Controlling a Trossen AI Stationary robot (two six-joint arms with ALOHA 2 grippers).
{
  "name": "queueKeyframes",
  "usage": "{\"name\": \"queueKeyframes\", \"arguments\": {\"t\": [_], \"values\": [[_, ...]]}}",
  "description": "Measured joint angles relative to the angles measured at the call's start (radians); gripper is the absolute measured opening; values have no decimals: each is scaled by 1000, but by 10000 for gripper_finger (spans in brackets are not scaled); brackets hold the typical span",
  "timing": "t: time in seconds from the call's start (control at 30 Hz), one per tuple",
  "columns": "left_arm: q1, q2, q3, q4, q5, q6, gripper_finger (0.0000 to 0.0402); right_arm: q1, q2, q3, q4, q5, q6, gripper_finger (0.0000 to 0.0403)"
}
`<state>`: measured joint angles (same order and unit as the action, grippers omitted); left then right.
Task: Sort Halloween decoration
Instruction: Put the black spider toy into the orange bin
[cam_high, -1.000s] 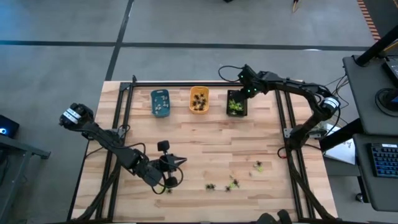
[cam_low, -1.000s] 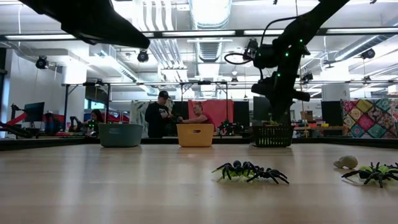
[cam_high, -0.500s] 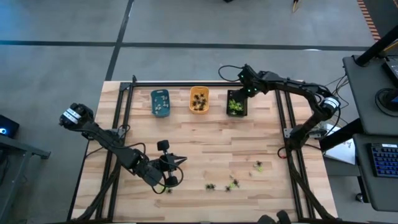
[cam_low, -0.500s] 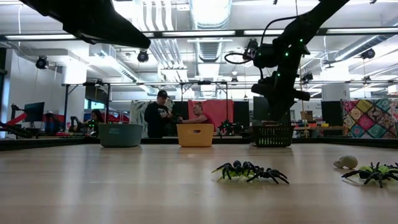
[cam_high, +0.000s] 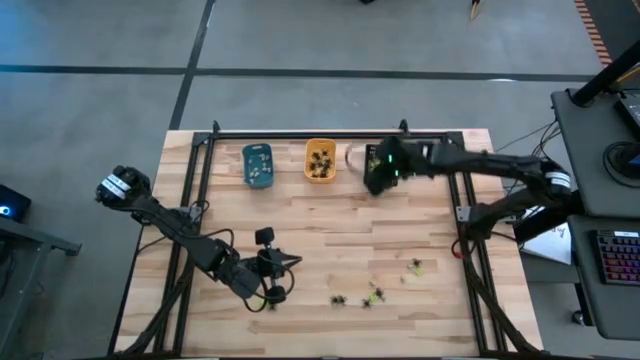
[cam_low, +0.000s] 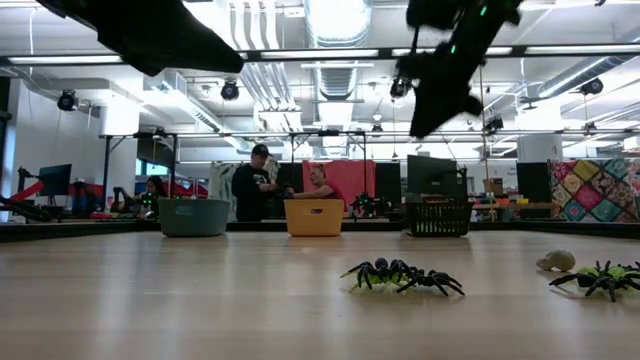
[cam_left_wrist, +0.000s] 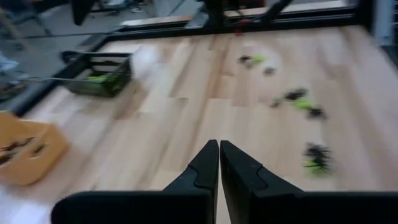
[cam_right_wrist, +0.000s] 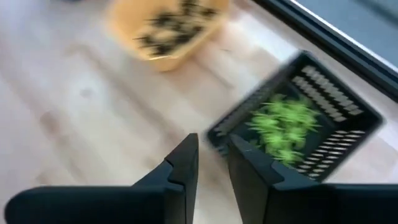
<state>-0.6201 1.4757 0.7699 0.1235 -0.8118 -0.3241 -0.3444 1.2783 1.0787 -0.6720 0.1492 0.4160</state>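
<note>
Several tiny spider figures, black and yellow-green, lie on the wooden table near its front. They also show in the low view (cam_low: 400, 275) and in the left wrist view (cam_left_wrist: 317, 157). My left gripper (cam_high: 288, 261) is shut and empty at the front left, above the table (cam_left_wrist: 219, 149). My right gripper (cam_high: 375, 172) hangs open and empty above the black tray (cam_right_wrist: 292, 124), which holds green spiders. It is high up in the low view (cam_low: 440, 85).
A blue tray (cam_high: 258, 165), an orange tray (cam_high: 320, 160) with dark spiders and the black tray (cam_high: 384, 160) stand in a row along the far side. A pale figure (cam_low: 556, 261) lies at the right. People stand in the room beyond the table.
My right gripper has swung from the far side of the black tray toward the table's near edge and a little left, and has risen. It now hangs over the tray's near part. The spiders on the table have not moved.
</note>
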Motion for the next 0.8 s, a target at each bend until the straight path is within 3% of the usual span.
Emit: {"name": "queueKeyframes", "arguments": {"t": [0.2,0.37,0.6,0.8], "values": [[-2,31,0,72,72,4,0,351,-35,-14,4,209,81,69],[-3,86,0,177,123,24,0,611,-1,-16,26,315,171,68],[-8,192,0,367,156,74,6,895,106,-35,207,333,170,68],[-12,260,0,465,197,79,52,1039,236,-51,423,351,169,68]]}}
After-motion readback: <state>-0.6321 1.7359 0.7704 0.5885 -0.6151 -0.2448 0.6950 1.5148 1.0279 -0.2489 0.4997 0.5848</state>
